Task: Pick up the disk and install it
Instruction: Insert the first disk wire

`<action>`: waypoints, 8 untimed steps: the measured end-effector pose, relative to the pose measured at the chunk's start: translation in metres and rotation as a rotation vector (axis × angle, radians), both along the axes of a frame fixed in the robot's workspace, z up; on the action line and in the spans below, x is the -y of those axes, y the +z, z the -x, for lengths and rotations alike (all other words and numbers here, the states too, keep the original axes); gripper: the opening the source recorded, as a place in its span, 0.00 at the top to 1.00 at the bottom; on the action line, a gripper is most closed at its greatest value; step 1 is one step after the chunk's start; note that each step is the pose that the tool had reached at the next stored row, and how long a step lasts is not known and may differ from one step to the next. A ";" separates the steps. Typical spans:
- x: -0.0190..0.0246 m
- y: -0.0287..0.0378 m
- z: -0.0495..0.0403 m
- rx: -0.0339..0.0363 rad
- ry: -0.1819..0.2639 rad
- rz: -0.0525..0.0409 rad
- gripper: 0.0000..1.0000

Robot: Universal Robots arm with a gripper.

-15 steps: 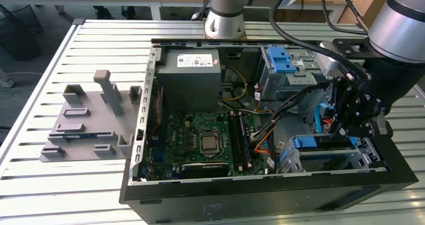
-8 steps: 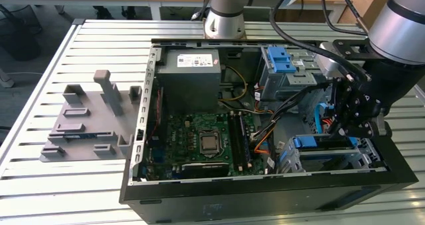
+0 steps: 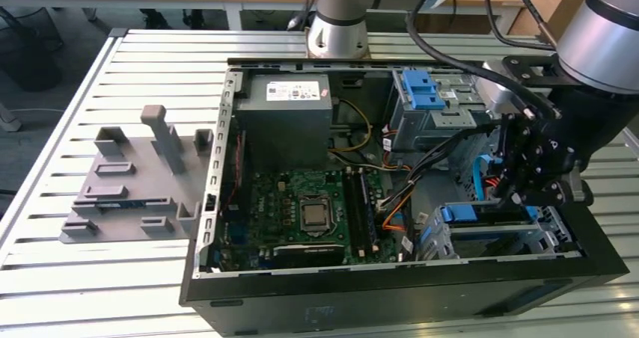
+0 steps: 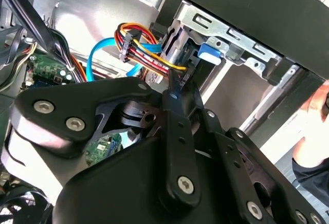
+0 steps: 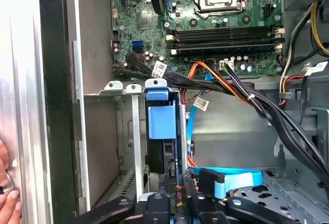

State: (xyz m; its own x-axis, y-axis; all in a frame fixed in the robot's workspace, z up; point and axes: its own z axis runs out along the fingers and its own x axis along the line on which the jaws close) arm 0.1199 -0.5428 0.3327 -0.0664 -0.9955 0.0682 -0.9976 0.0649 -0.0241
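Left of the computer case, a grey rack sits on the desk. Inside the case, past the circuit board, the disk stands on edge in the corner bay. Its blue frame shows; its metal body is mostly hidden. It is likely stiff, fairly heavy and shock-sensitive, best held by its edges. The claw hangs just beside it; I cannot tell whether it is clamped.

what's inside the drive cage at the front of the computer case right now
A blue-framed disk sits in the drive cage, with the gripper at its end. The disk's metal body is mostly hidden by the cage walls.
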 end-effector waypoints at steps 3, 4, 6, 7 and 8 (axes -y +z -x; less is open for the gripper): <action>0.0000 0.0049 0.0000 -0.0004 0.000 -0.0004 0.76; 0.0000 0.0065 0.0000 -0.0007 0.000 -0.0004 0.76; 0.0000 0.0088 0.0000 -0.0010 0.000 -0.0004 0.76; 0.0000 0.0088 0.0000 -0.0011 0.000 -0.0007 0.78; 0.0000 0.0088 0.0000 -0.0011 0.000 -0.0007 0.78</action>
State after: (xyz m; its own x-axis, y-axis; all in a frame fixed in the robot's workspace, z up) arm 0.1199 -0.5428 0.3415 -0.0663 -0.9955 0.0676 -0.9976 0.0649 -0.0230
